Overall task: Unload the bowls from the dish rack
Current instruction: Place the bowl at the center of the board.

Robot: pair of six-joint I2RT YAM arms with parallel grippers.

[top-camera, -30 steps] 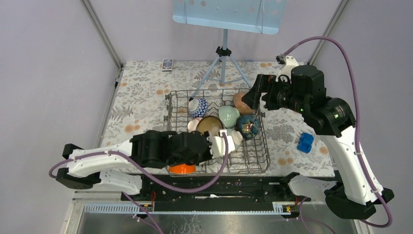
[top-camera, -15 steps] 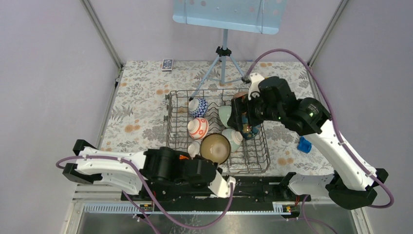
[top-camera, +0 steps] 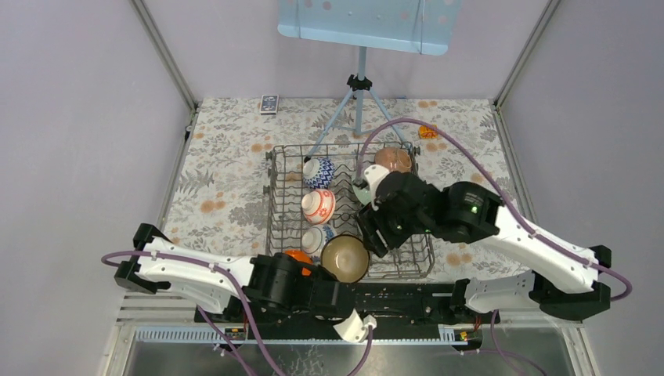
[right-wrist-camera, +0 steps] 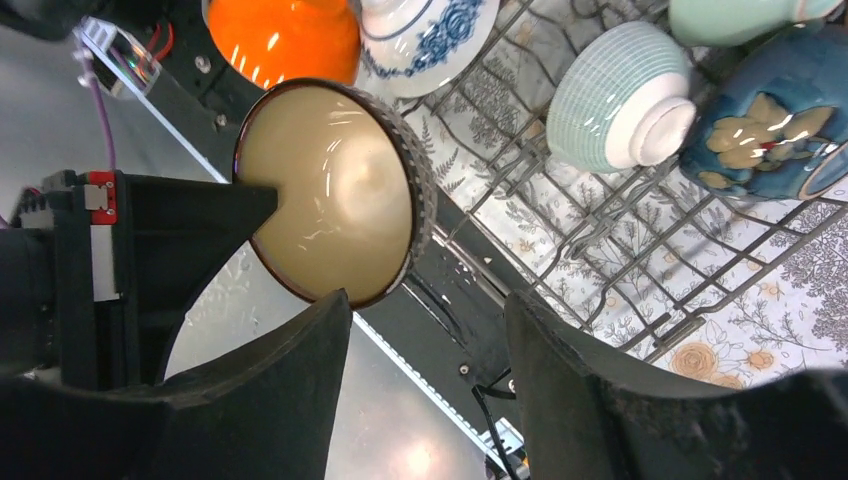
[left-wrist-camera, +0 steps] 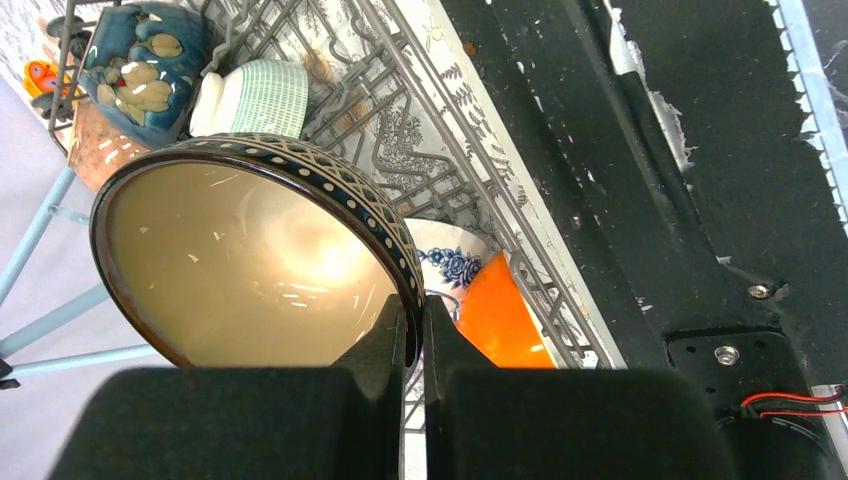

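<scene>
Now, at the near edge of the dish rack [top-camera: 273, 205], my left gripper [left-wrist-camera: 414, 325] pinches the rim of the brown bowl [top-camera: 345, 258], holding it clear of the tines. My right gripper [right-wrist-camera: 425, 310] hangs with jaws apart, facing that bowl's rim. This looks like a handover, so it must close there before the left lets go.

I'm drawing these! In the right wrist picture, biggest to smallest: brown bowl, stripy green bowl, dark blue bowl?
1. Brown bowl, also nearest the camera.
2. Stripy green bowl and dark blue bowl look alike; the blue one is cut off at the edge, so unranked.
</scene>
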